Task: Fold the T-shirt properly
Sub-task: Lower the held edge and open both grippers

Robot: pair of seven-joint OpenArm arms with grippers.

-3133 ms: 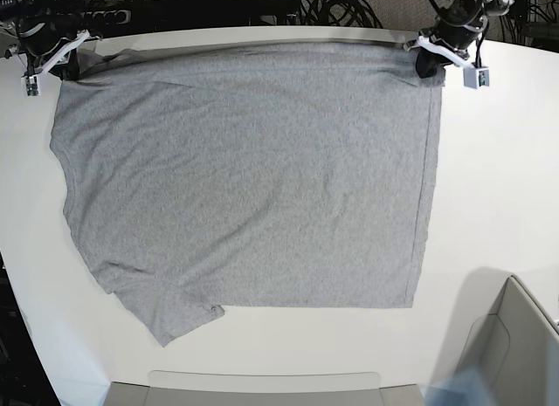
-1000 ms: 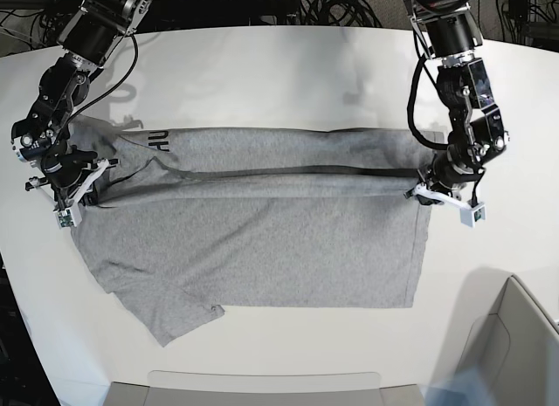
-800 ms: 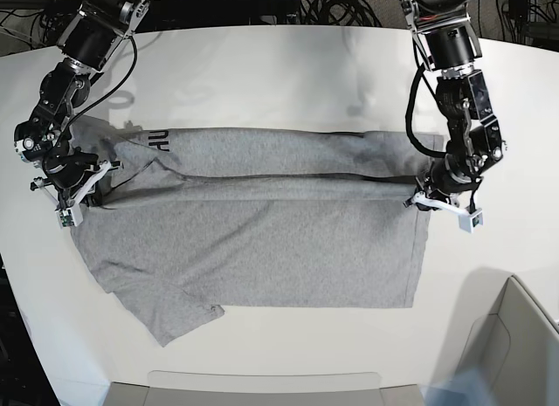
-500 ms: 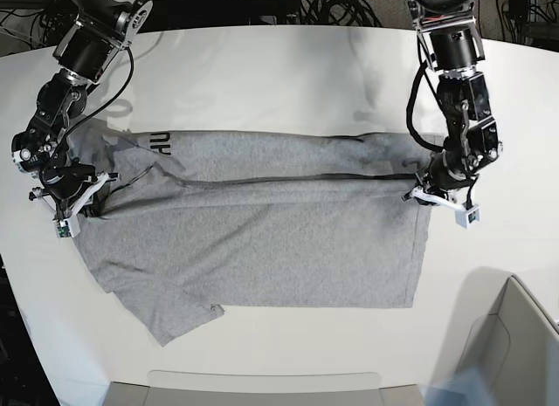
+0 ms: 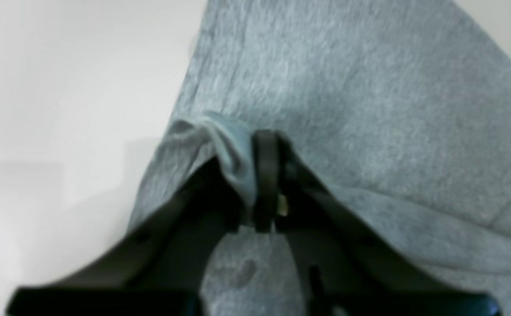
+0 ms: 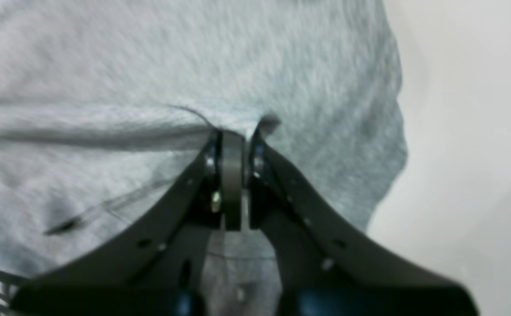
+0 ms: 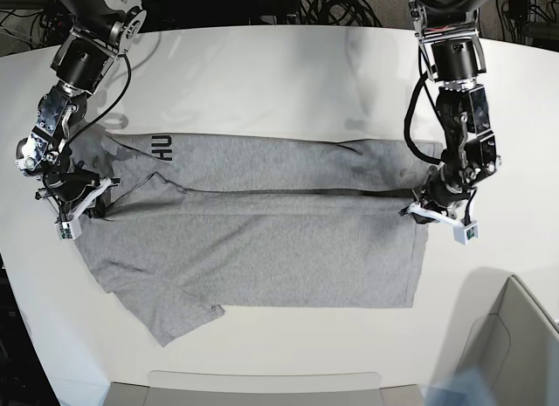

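Left fingers and right fingers are pinching the T-shirt fold edge between them, as I am watching.

The desk is big, white and round at the edges. Behind it lie many black cables in a dark tangle. A grey box sits at the near right corner. A grey tray sits by the near edge.
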